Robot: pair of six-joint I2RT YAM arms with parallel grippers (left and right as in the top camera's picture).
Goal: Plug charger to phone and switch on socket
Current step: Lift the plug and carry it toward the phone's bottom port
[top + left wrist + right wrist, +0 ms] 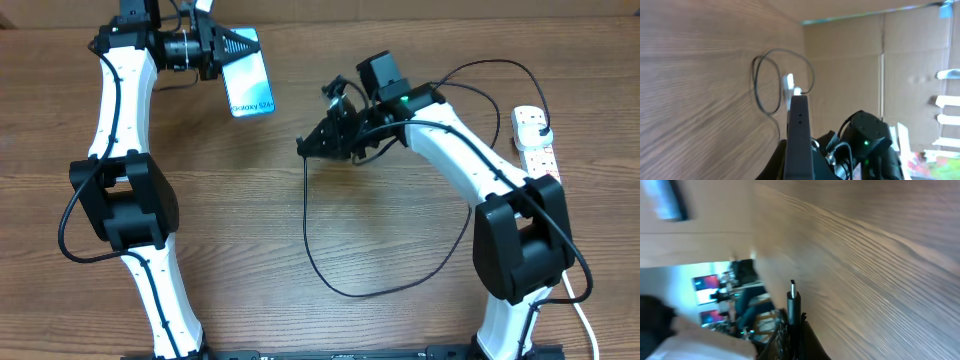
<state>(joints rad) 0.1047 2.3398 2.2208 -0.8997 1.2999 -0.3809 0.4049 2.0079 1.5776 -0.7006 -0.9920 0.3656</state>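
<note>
Clock directions are as seen from the overhead view.

- The brown wood-grain table [250, 200] sat under everything.
- The white oblong plastic power strip, the socket [533, 140], lay at the table's 3 o'clock edge, long axis roughly 12-to-6. It was well apart from my right gripper [312, 146] but nearer that arm than the left.
- The slim rectangular phone [250, 85] with the cyan-blue screen was clamped at its upper end in my left gripper [232, 48]. Long axis ran about 11-to-5, free end toward the right arm.
- The long thin black charger [305, 230] looped over the table toward 6 o'clock.
- My right gripper was closed on its small black connector tip [793, 296], which stuck out past the jaws.
- Key relation: the phone lay at about 10 o'clock from the right gripper, apart, no contact.
- My read: the tip needed aligning with the phone's long axis first. I couldn't make out the port.
- Readable: "Galaxy S24" at the phone's free end. Nothing else was legible.
</note>
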